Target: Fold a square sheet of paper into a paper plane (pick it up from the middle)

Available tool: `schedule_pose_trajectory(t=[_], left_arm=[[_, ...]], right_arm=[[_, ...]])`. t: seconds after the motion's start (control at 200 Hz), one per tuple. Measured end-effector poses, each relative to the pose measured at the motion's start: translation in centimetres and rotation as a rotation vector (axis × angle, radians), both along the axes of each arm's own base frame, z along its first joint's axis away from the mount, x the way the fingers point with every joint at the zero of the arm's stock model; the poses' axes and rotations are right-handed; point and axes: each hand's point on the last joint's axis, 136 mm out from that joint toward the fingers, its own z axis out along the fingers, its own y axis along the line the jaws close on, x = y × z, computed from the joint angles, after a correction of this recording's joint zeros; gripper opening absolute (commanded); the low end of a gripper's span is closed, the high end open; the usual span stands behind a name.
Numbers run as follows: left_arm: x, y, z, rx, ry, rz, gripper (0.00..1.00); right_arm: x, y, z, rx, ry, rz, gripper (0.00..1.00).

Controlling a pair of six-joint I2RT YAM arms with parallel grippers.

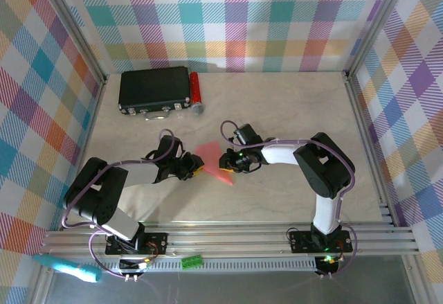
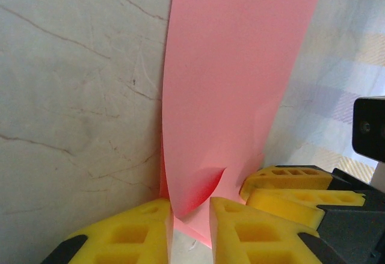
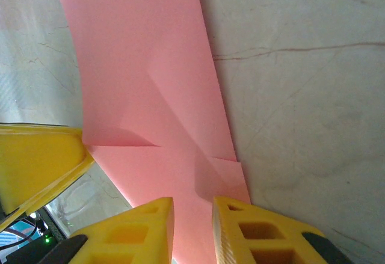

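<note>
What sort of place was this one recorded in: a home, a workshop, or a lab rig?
Most likely a purpose-built lab recording cell rather than a home. A marble-look tabletop is boxed in by plaid-print walls, and an aluminium rail runs along its near edge.

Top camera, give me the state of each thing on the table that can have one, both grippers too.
square sheet of paper: partly folded, creased, stretched between both grippers.
left gripper: partly open around the sheet's buckled end.
right gripper: jaws narrow, the sheet's other end runs into the gap; grip unclear.
black box: closed, at the back of the table.
red cylinder: lying on its side beside the box's right end.
</note>
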Motion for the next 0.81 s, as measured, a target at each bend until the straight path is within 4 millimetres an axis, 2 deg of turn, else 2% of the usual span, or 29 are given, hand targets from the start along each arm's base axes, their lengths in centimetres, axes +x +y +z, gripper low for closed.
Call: schedule_pose_trajectory(t=[0.15,0.435,0.805], left_arm=[[0.2,-0.5,0.0,-0.023,0.000,-0.014,0.24],[1.4,-2.3,1.6,-0.091,-0.053,-0.093,0.27],[0.7,-2.4,1.0,-0.059,-0.031,-0.162,0.34]], right_arm=[[0.0,0.0,0.0,0.000,0.000,0.000,0.26],[0.1,-0.1,0.0,0.000,0.000,-0.002,0.26],[0.2,-0.2,0.0,0.000,-0.001,-0.006,0.26]])
